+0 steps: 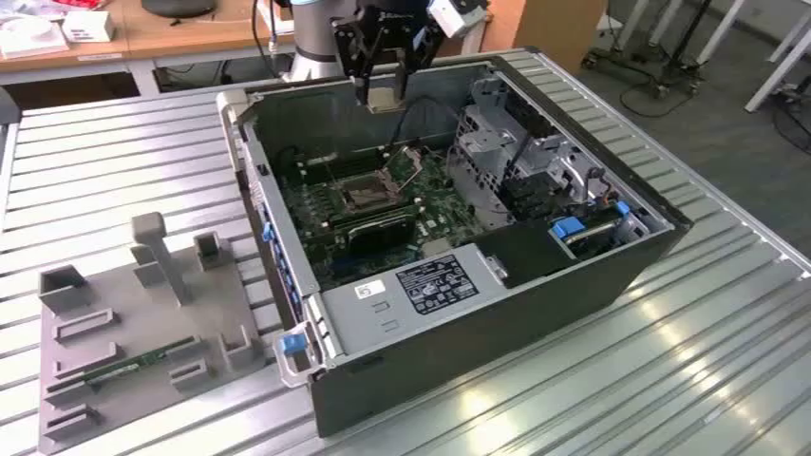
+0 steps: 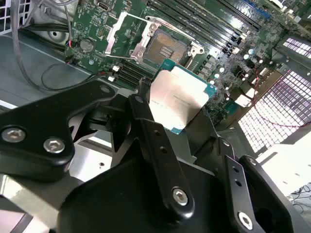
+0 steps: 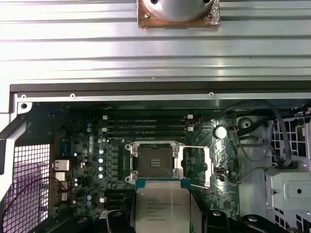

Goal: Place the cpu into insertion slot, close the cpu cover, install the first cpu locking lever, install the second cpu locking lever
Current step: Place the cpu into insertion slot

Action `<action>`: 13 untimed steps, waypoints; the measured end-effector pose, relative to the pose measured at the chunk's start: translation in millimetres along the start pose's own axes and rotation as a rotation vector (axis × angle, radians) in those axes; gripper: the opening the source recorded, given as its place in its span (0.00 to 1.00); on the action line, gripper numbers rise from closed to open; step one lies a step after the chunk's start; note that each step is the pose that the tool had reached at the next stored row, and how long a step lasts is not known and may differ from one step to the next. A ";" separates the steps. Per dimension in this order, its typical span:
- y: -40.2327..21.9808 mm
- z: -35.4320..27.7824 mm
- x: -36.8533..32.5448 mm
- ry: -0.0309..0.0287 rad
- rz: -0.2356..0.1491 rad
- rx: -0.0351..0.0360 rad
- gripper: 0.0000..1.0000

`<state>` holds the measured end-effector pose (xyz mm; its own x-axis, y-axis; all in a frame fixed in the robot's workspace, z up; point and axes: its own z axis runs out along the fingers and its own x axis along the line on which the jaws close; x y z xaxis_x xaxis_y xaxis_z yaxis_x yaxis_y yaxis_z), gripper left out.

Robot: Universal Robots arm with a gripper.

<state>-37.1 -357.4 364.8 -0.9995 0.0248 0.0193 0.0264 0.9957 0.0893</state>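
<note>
- In your exterior view, the table (image 1: 709,332) is a silvery metal top of long parallel ribs, and it runs to the frame's edges.
- Bright patches of light glare off its ribs near the bottom of that view.
- Behind it, on the exterior view's left, you have a wooden desk (image 1: 190,33) with white boxes (image 1: 89,24) on it.
- A brown panel (image 1: 545,24) stands upright at the back.
- On the exterior view's right lies grey floor (image 1: 709,104), with a wheeled stand (image 1: 633,66) and white furniture legs (image 1: 785,57) on it.
</note>
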 end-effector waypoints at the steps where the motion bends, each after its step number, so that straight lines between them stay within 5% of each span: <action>1: 0.0 0.0 0.0 0.0000 0.000 0.0000 0.54; 13: 0.0 0.5 0.4 -0.0001 0.000 0.0000 0.54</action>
<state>-37.5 -357.4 364.3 -0.9995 0.0248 0.0192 0.0264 0.9956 0.0894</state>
